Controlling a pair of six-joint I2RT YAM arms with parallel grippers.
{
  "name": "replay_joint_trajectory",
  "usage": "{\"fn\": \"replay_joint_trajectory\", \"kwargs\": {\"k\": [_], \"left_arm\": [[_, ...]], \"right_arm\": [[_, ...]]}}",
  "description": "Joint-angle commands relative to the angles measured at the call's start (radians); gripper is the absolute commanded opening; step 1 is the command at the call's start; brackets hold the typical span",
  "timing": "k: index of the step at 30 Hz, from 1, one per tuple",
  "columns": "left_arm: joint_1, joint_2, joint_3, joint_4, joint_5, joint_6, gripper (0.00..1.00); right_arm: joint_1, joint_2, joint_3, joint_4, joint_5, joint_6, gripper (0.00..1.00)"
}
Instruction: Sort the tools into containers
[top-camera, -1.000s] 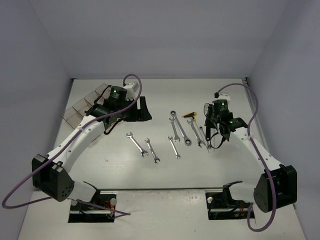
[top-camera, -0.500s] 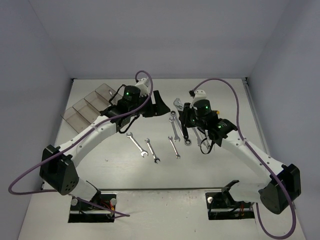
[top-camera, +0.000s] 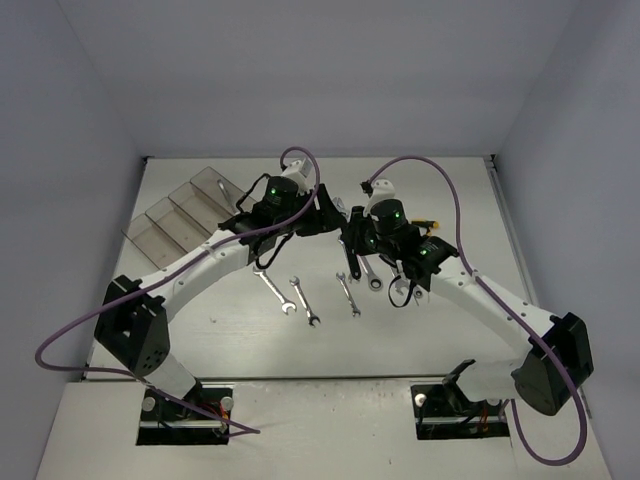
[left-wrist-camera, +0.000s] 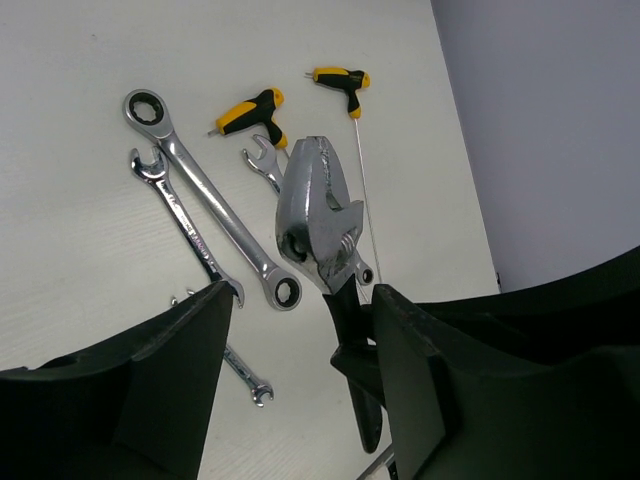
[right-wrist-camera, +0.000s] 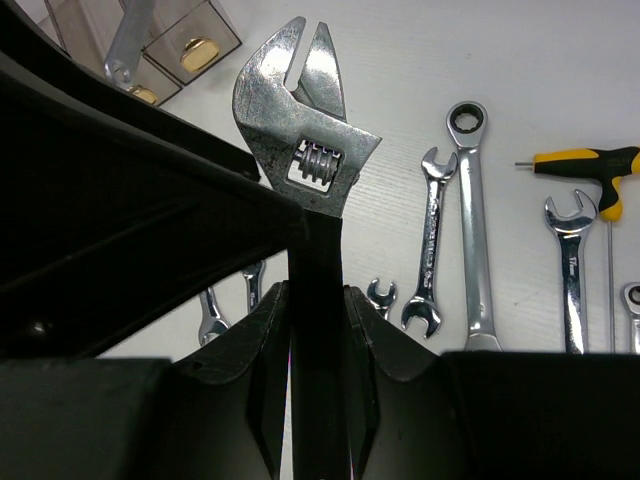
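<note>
A steel adjustable wrench (right-wrist-camera: 305, 130) with a black handle is held upright above the table, and my right gripper (right-wrist-camera: 315, 300) is shut on that handle. My left gripper (left-wrist-camera: 305, 330) stands open around the same wrench (left-wrist-camera: 315, 220); the black handle lies close to its right finger (left-wrist-camera: 420, 380), with a wide gap to the left finger. In the top view the two grippers meet at mid-table (top-camera: 340, 225). The containers (top-camera: 180, 210) stand at the back left, and one wrench (right-wrist-camera: 128, 40) lies in a bin.
Loose tools lie under and beside the grippers: a ratchet wrench (left-wrist-camera: 210, 200), a combination wrench (left-wrist-camera: 185, 220), two yellow-handled hex keys (left-wrist-camera: 250, 110) and small wrenches (top-camera: 272, 283) (top-camera: 305, 300) nearer the front. Both arms crowd the middle.
The left arm swung right from the bins to mid-table. The right arm carried the adjustable wrench left to meet it. The left jaws have narrowed around the handle.
</note>
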Motion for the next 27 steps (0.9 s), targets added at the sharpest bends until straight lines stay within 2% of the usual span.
{"fn": "replay_joint_trajectory", "kwargs": {"k": [1, 6, 8, 11, 15, 17, 21, 23, 27], "left_arm": [[-0.014, 0.009, 0.066, 0.092, -0.042, -0.027, 0.50], [-0.016, 0.033, 0.073, 0.114, -0.043, -0.048, 0.34], [-0.019, 0.039, 0.073, 0.126, -0.041, -0.058, 0.24], [-0.019, 0.042, 0.071, 0.137, -0.043, -0.062, 0.04], [-0.010, 0.034, 0.070, 0.136, -0.066, -0.058, 0.00], [0.010, 0.031, 0.070, 0.128, -0.075, -0.061, 0.00], [0.104, 0.028, 0.080, 0.097, -0.065, -0.073, 0.00], [0.167, 0.033, 0.098, 0.049, -0.064, -0.076, 0.00], [0.321, 0.056, 0.151, -0.039, -0.079, -0.066, 0.00]], "right_arm": [[0.008, 0.003, 0.073, 0.135, -0.022, 0.014, 0.00], [0.012, 0.020, 0.078, 0.146, -0.036, 0.017, 0.00], [0.013, 0.027, 0.082, 0.154, -0.039, 0.017, 0.00], [0.015, 0.041, 0.089, 0.160, -0.045, 0.018, 0.00], [0.015, 0.058, 0.094, 0.159, -0.039, 0.016, 0.00], [0.013, 0.058, 0.094, 0.159, -0.032, 0.013, 0.10], [0.010, 0.028, 0.084, 0.153, -0.018, 0.007, 0.56], [0.007, 0.010, 0.074, 0.139, -0.013, -0.004, 0.64], [0.000, -0.036, 0.057, 0.059, 0.040, -0.044, 0.67]]}}
